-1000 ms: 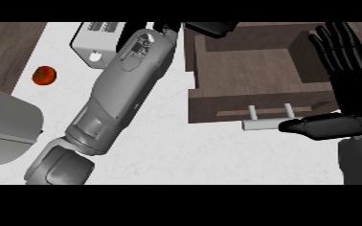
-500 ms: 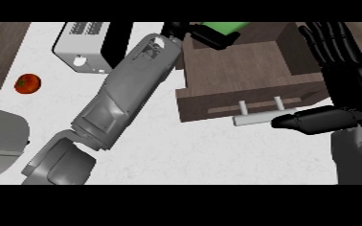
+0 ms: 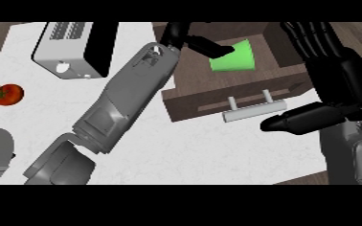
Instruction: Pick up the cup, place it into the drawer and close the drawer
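One green cup [image 3: 234, 57], one drawer [image 3: 212, 100], one toaster [image 3: 71, 48], one tomato [image 3: 10, 95], two robot hands.

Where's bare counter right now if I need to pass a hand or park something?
Bare patches: the white counter below the drawer front and its handle, between the two forearms; also the strip between the tomato, the toaster and the left forearm. Crowded: inside the drawer, where the left hand meets the green cup, and the right hand beside it.

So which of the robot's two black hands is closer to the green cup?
The left black hand: its fingers reach right up to the green cup inside the open brown drawer. The right black hand stays beside the drawer's silver handle.
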Robot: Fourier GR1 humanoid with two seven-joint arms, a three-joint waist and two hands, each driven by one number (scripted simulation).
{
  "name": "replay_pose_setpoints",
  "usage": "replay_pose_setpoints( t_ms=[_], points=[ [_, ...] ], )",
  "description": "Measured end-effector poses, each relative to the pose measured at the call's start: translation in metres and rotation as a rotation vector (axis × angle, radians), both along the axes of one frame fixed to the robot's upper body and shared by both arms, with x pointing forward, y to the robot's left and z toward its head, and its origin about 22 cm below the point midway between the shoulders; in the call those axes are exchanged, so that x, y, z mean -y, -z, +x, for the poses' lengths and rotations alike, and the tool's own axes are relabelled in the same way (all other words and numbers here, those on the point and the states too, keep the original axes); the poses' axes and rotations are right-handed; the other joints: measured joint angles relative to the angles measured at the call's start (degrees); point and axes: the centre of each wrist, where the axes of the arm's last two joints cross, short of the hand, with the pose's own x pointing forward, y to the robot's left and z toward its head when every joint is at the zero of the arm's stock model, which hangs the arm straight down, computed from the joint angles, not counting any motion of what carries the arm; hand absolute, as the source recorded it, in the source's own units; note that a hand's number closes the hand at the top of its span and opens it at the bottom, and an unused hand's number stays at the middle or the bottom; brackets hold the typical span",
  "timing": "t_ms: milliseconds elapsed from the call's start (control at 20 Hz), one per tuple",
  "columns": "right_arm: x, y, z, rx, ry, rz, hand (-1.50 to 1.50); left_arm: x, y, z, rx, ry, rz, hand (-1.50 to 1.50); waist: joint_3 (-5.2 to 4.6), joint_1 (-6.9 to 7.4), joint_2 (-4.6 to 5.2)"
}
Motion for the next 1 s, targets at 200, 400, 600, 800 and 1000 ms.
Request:
replay_pose_setpoints(
  t_ms=[200,400,600,800,1000],
  points=[
    [-0.014,0.000,0.001,-0.008,-0.150,0.005,1.50,-0.003,0.005,-0.002,0.011,0.009,-0.110,-1.50,-0.04,-0.48,0.22],
    [-0.028,0.003,0.000,-0.034,-0.335,-0.036,1.50,0.001,-0.004,-0.003,0.059,0.037,-0.235,-1.50,-0.08,-0.39,-0.03],
    [-0.030,0.007,-0.002,-0.105,-0.445,-0.200,1.50,0.001,-0.007,-0.003,0.104,0.016,-0.324,-1.50,-0.14,1.21,-0.58],
    [-0.023,0.012,-0.006,-0.170,-0.461,-0.406,-1.50,0.002,-0.009,-0.003,0.125,-0.019,-0.364,-1.50,-0.10,3.09,-1.13],
    [-0.022,0.015,-0.013,-0.167,-0.376,-0.592,-1.50,-0.001,-0.005,-0.002,0.122,-0.049,-0.391,-1.50,-0.08,5.48,-1.65]
  ],
)
